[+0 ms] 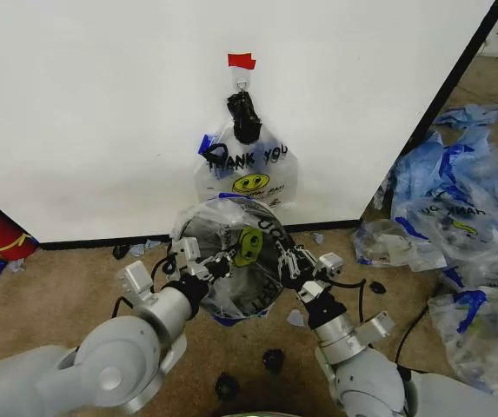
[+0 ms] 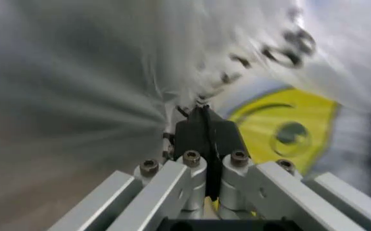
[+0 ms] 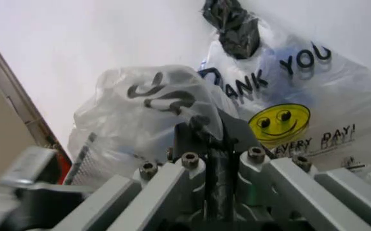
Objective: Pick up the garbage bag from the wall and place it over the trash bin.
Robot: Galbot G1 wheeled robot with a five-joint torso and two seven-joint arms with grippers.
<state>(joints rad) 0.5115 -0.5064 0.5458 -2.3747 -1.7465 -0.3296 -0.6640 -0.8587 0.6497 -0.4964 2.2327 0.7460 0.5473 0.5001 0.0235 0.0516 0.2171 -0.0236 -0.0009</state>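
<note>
- Our left hand (image 1: 222, 263) is clamped on a fold of the garbage bag (image 1: 231, 261); in the left wrist view the fingers (image 2: 206, 132) meet with thin film pinched between them, the yellow smiley just beside.
- Our right hand (image 1: 288, 259) is likewise closed on the bag's opposite side; the right wrist view shows plastic bunched over its dark fingertips (image 3: 212, 139).
- We hold the bag from two sides so that its mouth stays spread, which we judge is what lets it slip over a round rim.
- The bag is stretched over the trash bin (image 1: 198, 233), whose black mesh shows through the film; it looks draped on, though we cannot tell how far down it sits.
- The bin stands on the carpet just before the wall (image 1: 101, 104).
- On the wall, under a red tape strip (image 1: 241, 61), a bundle of like bags (image 1: 249, 169) hangs from the hook (image 1: 242, 84) by a black knot.
- Well apart, on our right, lies a heap of blue-and-clear bags (image 1: 457, 208).
</note>
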